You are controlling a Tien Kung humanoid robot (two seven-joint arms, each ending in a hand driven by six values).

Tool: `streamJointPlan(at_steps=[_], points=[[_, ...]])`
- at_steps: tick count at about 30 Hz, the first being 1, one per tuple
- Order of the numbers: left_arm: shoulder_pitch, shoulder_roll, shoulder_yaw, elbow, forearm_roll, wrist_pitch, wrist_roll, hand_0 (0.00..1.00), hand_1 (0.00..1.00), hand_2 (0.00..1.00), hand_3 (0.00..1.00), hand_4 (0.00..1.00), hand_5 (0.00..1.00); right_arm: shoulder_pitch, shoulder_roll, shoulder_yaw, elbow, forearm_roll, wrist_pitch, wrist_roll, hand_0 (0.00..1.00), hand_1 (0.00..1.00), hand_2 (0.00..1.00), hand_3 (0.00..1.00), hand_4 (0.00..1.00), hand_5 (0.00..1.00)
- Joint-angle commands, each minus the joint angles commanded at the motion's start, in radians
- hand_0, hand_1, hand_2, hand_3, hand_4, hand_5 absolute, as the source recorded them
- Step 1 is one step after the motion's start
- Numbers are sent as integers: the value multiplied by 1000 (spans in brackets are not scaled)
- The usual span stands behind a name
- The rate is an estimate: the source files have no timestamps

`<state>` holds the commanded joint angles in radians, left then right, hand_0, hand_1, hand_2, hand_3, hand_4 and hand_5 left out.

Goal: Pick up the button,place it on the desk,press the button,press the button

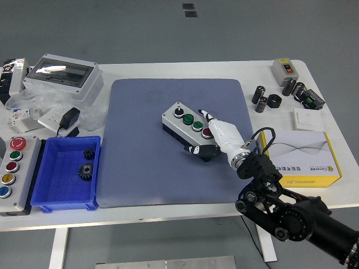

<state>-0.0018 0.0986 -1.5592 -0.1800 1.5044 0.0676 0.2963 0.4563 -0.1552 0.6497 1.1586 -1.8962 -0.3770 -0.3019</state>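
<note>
Far L edge of the table (168, 70): second control box (15, 174) w/ red, green, yellow, blue buttons, not involved. Next to it a blue bin (40, 193) holding two small gears, and behind that a grey enclosure (64, 75) w/ clear lid plus a black adapter (69, 118). None of these sat near the work area. Centre: blue-grey mat (146, 145), and on it the button box (188, 130), lying flat but rotated diagonal to the mat edges, top face up, showing a selector knob, two green buttons and a red button (207, 133) in a row. So the box looked placed already; judged step in hand = pressing. R hand (216, 137) was over the box's near-right end: white forefinger extended, tip beyond the box's far long side and not at a button, opposing black-and-white finger stretched along the near long side, holding nothing I could make out. The tip was not depressing a button. L arm not in view. To do the press well, imo: keep force straight down thru the button axis, since box is unclamped and a slanted push would skid or rotate it on the mat; one fingertip only, centred on one cap, so the neighbouring button isn't caught; lift fully clear before second press. Far R: yellow-white carton (300, 157), capacitors (261, 95), small switch box (284, 68), all well apart from the hand.
</note>
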Motion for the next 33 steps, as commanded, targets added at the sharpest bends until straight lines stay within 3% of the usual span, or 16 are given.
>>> streamJointPlan(at_steps=[9, 10, 15, 16, 21, 22, 26, 27, 31, 33], points=[[0, 0, 9, 0, -8, -1, -6, 627, 621, 557, 605, 680, 199, 3, 3, -20, -24, -5, -15, -1, 316, 486, 661, 972, 933, 326], [0, 0, 10, 0, -8, -1, -7, 627, 621, 556, 606, 681, 200, 3, 3, -21, -26, -8, -17, -3, 222, 386, 512, 864, 718, 157], [-1, 0, 17, 0, -14, -2, -13, 627, 621, 556, 606, 681, 200, 3, 4, -30, -27, -41, -29, -20, 222, 386, 512, 864, 718, 157], [-1, 0, 18, 0, -15, -2, -14, 629, 621, 557, 602, 681, 198, 2, 4, -32, -27, -48, -31, -22, 195, 342, 455, 818, 530, 169], [-2, 0, 23, 0, -21, -3, -19, 629, 621, 557, 602, 681, 198, 0, 4, -38, -23, -78, -52, -26, 195, 342, 455, 818, 530, 169], [-1, 0, 23, 0, -22, -3, -19, 628, 621, 556, 603, 680, 194, 0, 4, -37, -22, -82, -56, -25, 169, 328, 430, 744, 376, 67], [-1, 0, 25, 0, -25, -3, -21, 628, 621, 556, 603, 680, 194, -2, 4, -32, -18, -84, -72, -12, 169, 328, 430, 744, 376, 67], [-1, 0, 27, 0, -26, -3, -22, 628, 621, 557, 604, 680, 189, -2, 3, -29, -16, -82, -77, -3, 139, 285, 395, 523, 32, 2], [-1, -1, 30, 0, -30, -3, -24, 628, 621, 557, 604, 680, 189, -8, -14, -11, 14, -56, -79, 55, 139, 285, 395, 523, 32, 2], [-1, -2, 31, 0, -32, -3, -25, 628, 621, 557, 604, 680, 189, -14, -42, 1, 53, -24, -53, 101, 139, 285, 395, 523, 32, 2]])
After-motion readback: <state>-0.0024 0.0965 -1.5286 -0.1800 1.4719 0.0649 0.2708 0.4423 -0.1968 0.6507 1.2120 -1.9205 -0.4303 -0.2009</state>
